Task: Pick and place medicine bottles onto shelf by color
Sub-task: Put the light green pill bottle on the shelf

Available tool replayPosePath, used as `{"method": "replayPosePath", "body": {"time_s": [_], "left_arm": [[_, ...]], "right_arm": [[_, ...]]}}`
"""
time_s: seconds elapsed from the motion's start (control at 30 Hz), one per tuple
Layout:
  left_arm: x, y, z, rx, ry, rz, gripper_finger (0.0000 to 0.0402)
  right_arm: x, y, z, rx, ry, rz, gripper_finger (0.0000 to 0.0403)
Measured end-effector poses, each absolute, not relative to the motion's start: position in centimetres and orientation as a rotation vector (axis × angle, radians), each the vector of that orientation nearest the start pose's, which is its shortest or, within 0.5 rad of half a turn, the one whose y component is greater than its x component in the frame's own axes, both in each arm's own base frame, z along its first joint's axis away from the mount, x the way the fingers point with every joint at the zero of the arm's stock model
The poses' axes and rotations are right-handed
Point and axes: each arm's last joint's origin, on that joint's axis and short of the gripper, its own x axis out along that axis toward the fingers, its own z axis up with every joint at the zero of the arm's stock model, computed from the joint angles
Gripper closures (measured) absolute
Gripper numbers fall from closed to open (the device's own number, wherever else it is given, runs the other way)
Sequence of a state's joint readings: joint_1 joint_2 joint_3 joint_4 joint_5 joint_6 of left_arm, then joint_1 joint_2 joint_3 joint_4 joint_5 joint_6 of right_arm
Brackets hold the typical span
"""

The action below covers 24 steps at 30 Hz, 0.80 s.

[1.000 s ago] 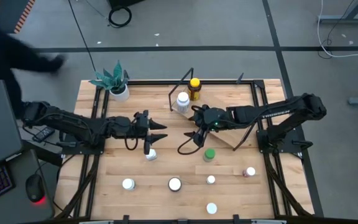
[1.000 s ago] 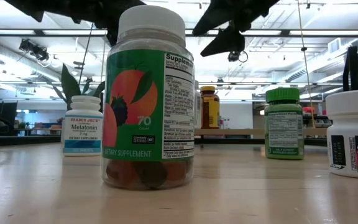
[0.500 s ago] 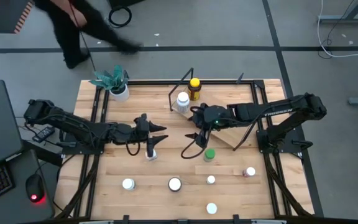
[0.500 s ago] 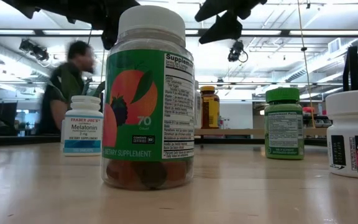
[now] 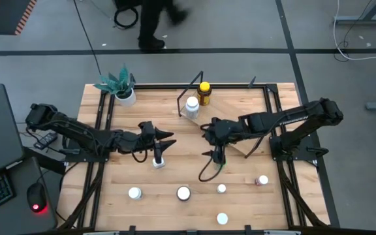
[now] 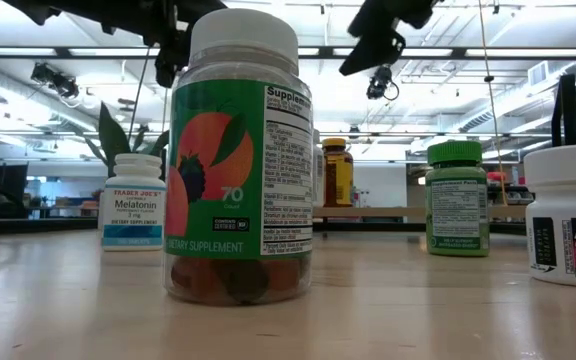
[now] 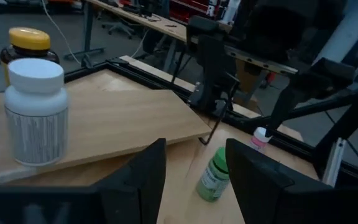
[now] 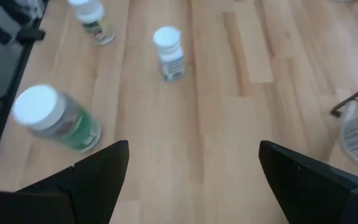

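Observation:
My left gripper (image 5: 170,139) is open and hovers left of centre, fingers level, pointing toward the shelf (image 7: 117,118); nothing lies between its fingers (image 7: 196,146). A small white-capped bottle (image 5: 158,162) stands on the table just on its near side. My right gripper (image 5: 215,155) is open wide, slanting down over the green-capped bottle (image 7: 213,174), which stands upright on its base and which the gripper hides in the high view. On the tilted shelf board stand a white bottle (image 5: 192,106) and an amber, yellow-capped one (image 5: 204,91). The right wrist view (image 8: 192,149) shows only table between the fingers.
Along the near side stand several bottles: white-capped ones (image 5: 134,192), (image 5: 183,193), (image 5: 221,188), (image 5: 222,219) and a pinkish one (image 5: 262,180). A potted plant (image 5: 119,85) sits at the far left corner. A person walks past beyond the far edge (image 5: 152,19).
My right gripper has moved toward the near edge and rolled, and now stands over the green-capped bottle, covering it in the high view. My left gripper has rolled. No bottle has moved. A person has walked by behind the table.

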<state>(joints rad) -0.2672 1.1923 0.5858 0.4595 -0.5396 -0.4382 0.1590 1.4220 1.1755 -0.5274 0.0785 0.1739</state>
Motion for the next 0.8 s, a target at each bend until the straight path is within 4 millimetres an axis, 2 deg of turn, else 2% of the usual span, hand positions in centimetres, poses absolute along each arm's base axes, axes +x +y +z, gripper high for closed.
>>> {"method": "replayPosePath", "body": {"time_s": [0.13, 0.37, 0.5, 0.67, 0.8], "left_arm": [[24.3, -5.5, 24.5, -0.369, 0.068, 0.316, 0.0228], [24.1, -5.8, 24.5, -0.352, 0.055, 0.37, 0.0228], [24.1, -5.7, 24.5, -0.349, 0.052, 0.384, 0.0228], [24.1, -5.6, 24.5, -0.346, 0.044, 0.416, 0.0228], [24.1, -5.6, 24.5, -0.345, 0.039, 0.431, 0.0229]], "right_arm": [[29.4, 5.1, 29.1, 0.084, 0.832, 0.006, 0.0035], [28.7, 4.7, 28.6, 0.096, 0.934, -0.021, 0.0035], [28.9, 3.9, 30.0, 0.094, 0.91, -0.033, 0.0035], [29.4, 2.7, 32.8, 0.085, 0.877, -0.032, 0.0035], [30.1, 2.0, 33.5, 0.031, 0.953, -0.028, 0.0036]]}}
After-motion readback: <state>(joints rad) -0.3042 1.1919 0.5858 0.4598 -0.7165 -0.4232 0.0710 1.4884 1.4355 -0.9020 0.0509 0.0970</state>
